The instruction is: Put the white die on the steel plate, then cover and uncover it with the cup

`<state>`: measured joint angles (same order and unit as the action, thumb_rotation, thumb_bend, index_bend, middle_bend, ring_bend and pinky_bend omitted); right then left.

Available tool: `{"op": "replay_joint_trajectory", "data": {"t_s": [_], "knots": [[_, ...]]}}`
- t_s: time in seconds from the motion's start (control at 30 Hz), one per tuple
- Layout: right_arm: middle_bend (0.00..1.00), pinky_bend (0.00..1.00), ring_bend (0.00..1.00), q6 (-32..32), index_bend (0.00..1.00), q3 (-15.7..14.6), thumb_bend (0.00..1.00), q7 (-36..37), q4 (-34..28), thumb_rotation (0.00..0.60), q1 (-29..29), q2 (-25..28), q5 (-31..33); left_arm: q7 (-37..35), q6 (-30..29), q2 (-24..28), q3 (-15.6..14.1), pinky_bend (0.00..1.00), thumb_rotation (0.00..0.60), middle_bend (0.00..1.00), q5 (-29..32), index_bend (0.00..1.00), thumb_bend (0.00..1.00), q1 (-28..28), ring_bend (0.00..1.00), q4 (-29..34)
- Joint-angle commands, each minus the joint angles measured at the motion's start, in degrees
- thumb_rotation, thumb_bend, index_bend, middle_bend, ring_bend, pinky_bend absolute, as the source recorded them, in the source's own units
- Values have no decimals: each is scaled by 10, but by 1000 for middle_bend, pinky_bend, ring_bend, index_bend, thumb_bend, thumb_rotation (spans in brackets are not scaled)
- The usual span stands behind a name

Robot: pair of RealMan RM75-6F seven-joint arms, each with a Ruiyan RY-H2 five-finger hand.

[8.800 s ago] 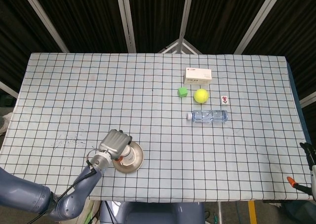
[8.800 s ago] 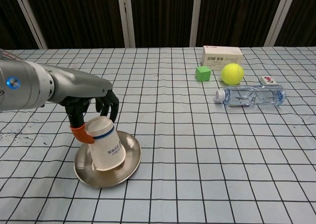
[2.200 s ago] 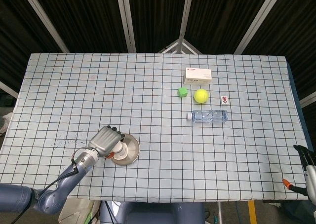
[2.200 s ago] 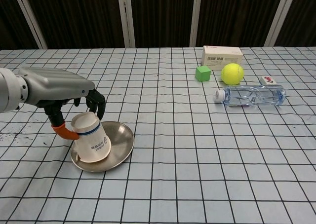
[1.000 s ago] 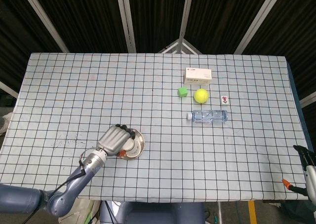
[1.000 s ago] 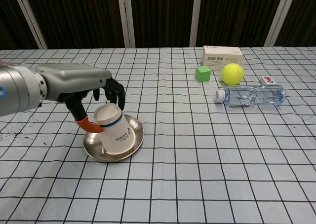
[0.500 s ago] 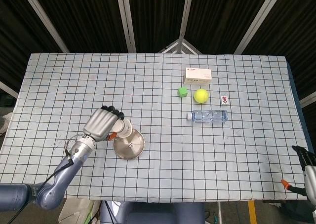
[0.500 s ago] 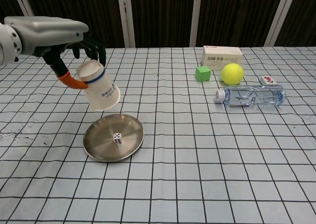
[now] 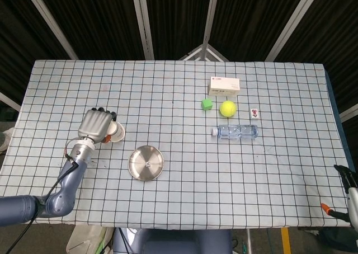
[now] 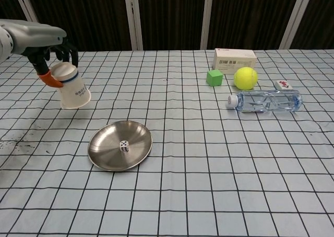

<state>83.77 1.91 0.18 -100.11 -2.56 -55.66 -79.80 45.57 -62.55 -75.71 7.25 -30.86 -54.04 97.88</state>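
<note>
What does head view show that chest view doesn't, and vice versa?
Head view only: the left forearm trailing down to the table's near edge, the whole table outline, and part of the right robot hand off the right edge.

Chest view only: the pips on the white die, the cup seen side-on, mouth down and tilted, and the box's barcode.

Both: the left robot hand holding the cup left of the steel plate, the die uncovered on the plate, plus the green cube, tennis ball, bottle and small tile.

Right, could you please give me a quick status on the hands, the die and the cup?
Left hand grips cup, mouth down, left of steel plate. White die uncovered on plate. Right hand partly in view. Nothing in the way.
</note>
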Motion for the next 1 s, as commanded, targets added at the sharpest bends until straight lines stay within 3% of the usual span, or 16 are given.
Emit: {"op": "replay_joint_trajectory", "data": {"t_s": [0.03, 0.47, 0.63, 0.73, 0.87, 1.0], "knots": [[140, 139, 145, 1, 124, 0, 42, 1, 0, 600, 0, 1, -1, 16, -1, -16, 2, 292, 600, 427, 29, 515, 479, -9, 256, -29], [140, 139, 145, -2, 124, 0, 42, 0, 1, 600, 1, 0, 0, 47, 0, -44, 0, 277, 600, 424, 88, 502, 479, -17, 250, -88], [140, 139, 145, -5, 124, -1, 42, 0, 0, 600, 2, 0, 1, 85, -12, -48, -5, 223, 600, 360, 126, 441, 462, -24, 195, -93], [140, 139, 145, -6, 124, -1, 42, -1, -1, 600, 2, 1, 3, 113, -23, -47, -7, 187, 600, 246, 157, 362, 397, -30, 130, -90], [140, 139, 145, -5, 124, -1, 42, -1, -3, 600, 1, 2, 4, 139, -35, -48, -11, 139, 600, 15, 178, 56, 323, -34, 3, -89], [140, 139, 145, -9, 124, -1, 42, -4, -5, 600, 3, 3, 6, 153, -31, -46, -15, 123, 600, 0, 184, 0, 298, -36, 0, -84]]}}
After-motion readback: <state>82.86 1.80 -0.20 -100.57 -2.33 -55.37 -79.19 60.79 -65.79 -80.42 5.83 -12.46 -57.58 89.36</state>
